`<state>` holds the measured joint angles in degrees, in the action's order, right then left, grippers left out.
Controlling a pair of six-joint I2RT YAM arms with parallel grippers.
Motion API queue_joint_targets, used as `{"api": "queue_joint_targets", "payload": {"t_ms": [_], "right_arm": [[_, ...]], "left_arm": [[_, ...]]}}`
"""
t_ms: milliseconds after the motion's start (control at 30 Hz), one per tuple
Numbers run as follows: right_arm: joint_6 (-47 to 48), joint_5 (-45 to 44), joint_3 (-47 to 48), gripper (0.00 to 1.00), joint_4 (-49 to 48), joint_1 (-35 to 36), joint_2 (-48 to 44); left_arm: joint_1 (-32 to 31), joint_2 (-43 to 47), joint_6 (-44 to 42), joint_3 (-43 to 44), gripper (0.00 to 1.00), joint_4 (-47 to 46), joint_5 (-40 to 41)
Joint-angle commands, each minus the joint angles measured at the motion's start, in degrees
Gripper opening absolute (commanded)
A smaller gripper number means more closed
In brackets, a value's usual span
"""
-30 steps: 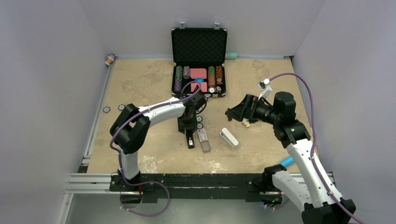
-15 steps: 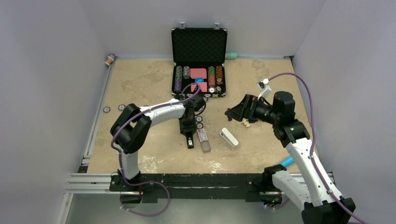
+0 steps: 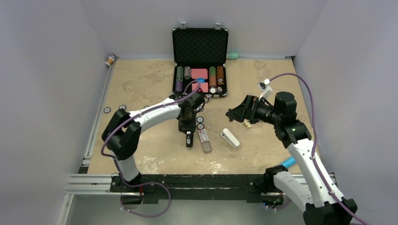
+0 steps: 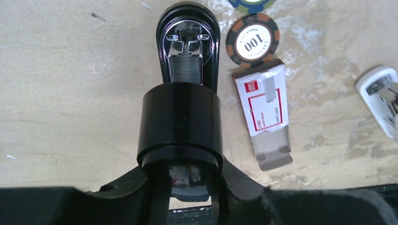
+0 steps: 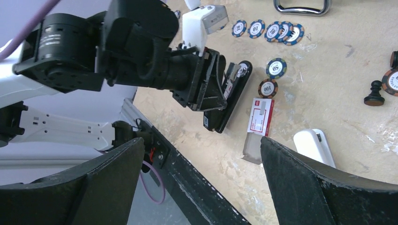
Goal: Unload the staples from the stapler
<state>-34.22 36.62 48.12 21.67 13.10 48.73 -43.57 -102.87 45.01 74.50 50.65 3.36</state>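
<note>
Left gripper (image 4: 185, 174) clamps the glossy black stapler (image 4: 187, 47), its ribbed silvery channel (image 4: 187, 69) exposed. Right gripper (image 5: 202, 145) gapes wide, holding nothing. The round chip (image 4: 252, 40) reads "100".

Bright even light, soft shadows, mostly sharp.

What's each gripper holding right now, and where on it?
The left gripper clamps the stapler by its raised black upper arm; the right gripper is open and holds nothing.

Right of stapler (image 4: 187, 47): staple box (image 4: 264, 112), chip (image 4: 253, 41) just beside. Left: bare tabletop (image 4: 70, 93). Farther right, white bar (image 4: 380, 101).
</note>
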Motion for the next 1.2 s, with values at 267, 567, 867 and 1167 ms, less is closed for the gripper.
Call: {"api": "queue_joint_targets", "payload": {"t_ms": [267, 567, 867, 1167], "right_arm": [[1.5, 2.1, 0.0, 0.98, -2.0, -0.2, -0.2], [2.0, 3.8, 0.0, 0.96, -2.2, -0.1, -0.3], [3.2, 9.7, 1.5, 0.99, -3.1, -0.2, 1.4], [-1.7, 10.7, 5.9, 0.99, -10.3, -0.2, -0.5]], "left_arm": [[0.0, 7.4, -8.6, 0.0, 0.00, -1.4, -5.6], [0.3, 13.3, -13.3, 3.9, 0.00, 0.1, -8.0], [0.5, 17.6, -16.5, 11.0, 0.00, 4.0, -10.8], [0.9, 18.2, -18.3, 24.0, 0.00, 8.1, -17.3]]}}
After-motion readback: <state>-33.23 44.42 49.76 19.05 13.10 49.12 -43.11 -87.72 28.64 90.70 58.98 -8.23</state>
